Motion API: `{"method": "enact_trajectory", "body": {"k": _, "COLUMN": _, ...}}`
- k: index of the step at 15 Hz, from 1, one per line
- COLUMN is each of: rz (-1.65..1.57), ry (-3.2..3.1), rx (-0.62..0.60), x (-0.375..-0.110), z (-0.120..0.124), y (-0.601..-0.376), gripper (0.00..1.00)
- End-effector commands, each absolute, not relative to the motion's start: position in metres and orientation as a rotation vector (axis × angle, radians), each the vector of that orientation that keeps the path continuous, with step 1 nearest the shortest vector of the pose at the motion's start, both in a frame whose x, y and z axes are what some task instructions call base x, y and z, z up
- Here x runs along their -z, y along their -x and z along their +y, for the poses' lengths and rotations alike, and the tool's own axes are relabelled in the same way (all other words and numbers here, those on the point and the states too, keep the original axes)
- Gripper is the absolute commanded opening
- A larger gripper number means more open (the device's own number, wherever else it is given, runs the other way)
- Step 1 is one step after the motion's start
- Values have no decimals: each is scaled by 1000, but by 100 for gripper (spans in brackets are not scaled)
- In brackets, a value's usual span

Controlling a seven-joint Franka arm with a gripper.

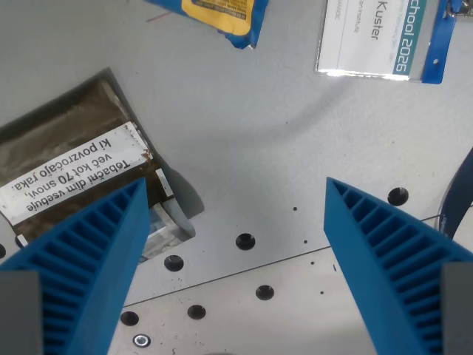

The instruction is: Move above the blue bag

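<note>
The blue bag (222,16) with a yellow panel lies at the top edge of the wrist view, left of centre, mostly cut off by the frame. My gripper (236,194) stands open, its two blue ribbed fingers (89,259) rising from the bottom corners with bare grey table between them. The bag is far ahead of the fingertips and slightly to the wrist view's left of the gap. Nothing is held.
A brown tobacco pouch (70,163) with a white warning label lies at the left, partly behind the left finger. A name badge (377,37) in a blue-edged holder sits at the top right. The grey table (244,133) has a seam and several screw holes near the bottom.
</note>
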State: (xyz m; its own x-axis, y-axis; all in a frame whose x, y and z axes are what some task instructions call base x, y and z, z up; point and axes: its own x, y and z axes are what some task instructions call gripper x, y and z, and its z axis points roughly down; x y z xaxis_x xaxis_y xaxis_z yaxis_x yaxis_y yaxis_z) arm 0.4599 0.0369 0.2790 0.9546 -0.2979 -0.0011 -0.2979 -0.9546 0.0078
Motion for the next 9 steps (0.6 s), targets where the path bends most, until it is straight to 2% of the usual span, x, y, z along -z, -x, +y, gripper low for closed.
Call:
{"method": "enact_trajectory", "body": {"k": 1, "rz": -472, "ry": -3098, "rx": 1, "x": -280, "z": 37, "y": -460, "gripper": 100}}
{"method": "enact_trajectory", "body": {"k": 9, "rz": -368, "ry": -3113, "rx": -2, "x": -278, "z": 37, "y": -461, "gripper": 100}}
